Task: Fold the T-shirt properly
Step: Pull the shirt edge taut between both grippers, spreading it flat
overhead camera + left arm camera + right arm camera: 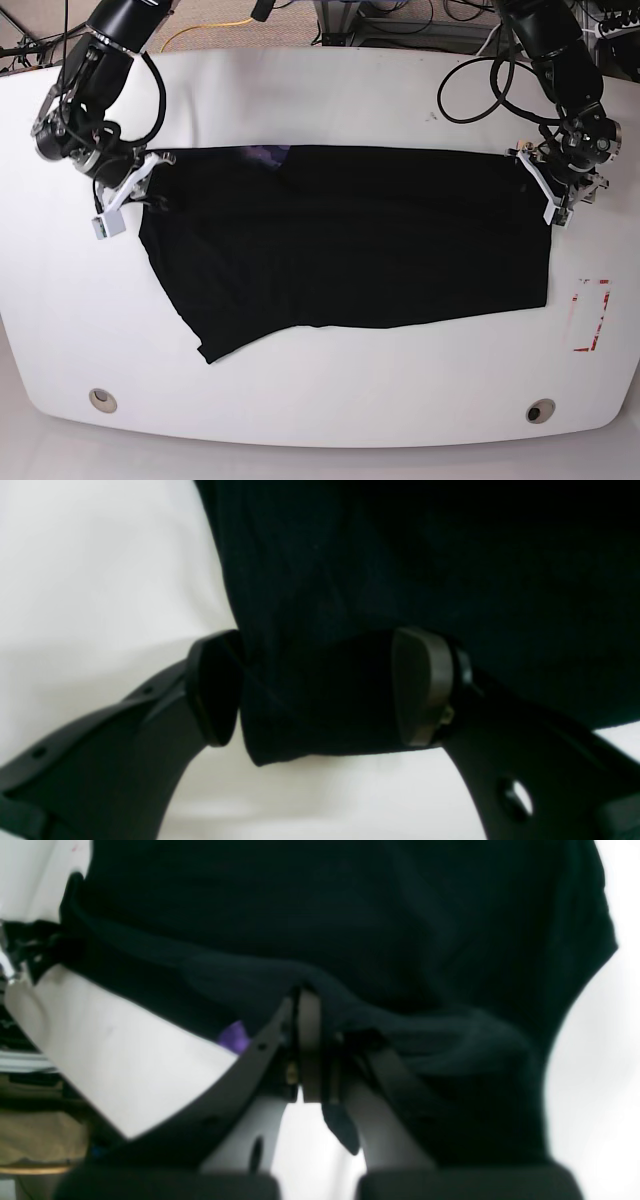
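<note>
The black T-shirt [350,240] lies spread wide across the white table [320,100], with one sleeve trailing toward the front left. At its left end, my right gripper [140,185] is shut on a raised fold of the shirt's edge. In the right wrist view its fingers [310,1040] press together on the dark cloth [350,915], beside a purple label [234,1037]. My left gripper [560,190] sits at the shirt's right end. There it [320,685] stands open, its two pads wide apart with a corner of the shirt [400,555] lying between them.
A red-outlined mark [590,315] sits on the table to the right of the shirt. Cables [480,90] run over the back right of the table. Two round holes [101,399] [540,410] lie near the front edge. The table's left edge [60,1080] is close to my right gripper.
</note>
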Controlling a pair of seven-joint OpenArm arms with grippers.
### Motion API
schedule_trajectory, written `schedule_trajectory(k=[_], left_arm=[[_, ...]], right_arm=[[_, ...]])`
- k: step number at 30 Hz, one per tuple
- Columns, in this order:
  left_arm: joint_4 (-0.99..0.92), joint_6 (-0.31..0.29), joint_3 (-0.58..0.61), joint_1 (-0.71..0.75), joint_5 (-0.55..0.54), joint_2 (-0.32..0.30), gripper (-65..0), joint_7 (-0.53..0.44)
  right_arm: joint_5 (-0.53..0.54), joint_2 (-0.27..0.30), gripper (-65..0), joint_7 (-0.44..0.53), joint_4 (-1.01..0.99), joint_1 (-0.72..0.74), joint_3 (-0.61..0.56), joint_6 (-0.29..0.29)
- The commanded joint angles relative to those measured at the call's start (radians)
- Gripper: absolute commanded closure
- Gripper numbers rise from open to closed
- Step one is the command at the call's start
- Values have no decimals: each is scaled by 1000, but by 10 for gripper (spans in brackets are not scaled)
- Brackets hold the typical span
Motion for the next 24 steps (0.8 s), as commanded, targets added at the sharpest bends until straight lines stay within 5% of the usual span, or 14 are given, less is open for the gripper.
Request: schedule_trajectory(k=[1,5,13,17,24], left_arm=[[11,2,-2,-9,12,-13,-421,2],[11,2,-2,-7,12,-15,-421,2],[23,2,-2,-7,8,-13,-421,2],[78,2,-15,-6,8,-9,-421,5],[120,2,-37,2,6,-13,-426,3]], right_arm=[[-16,28,0,20,-42,56,3,0],[-64,52,-48,20,-127,133,3,0],[-236,117,-577,47,-186,193,-20,0],[-250,167,-544,89,-81,96,-18,0],[-383,170,-488,145,-32,-30,-18,0]])
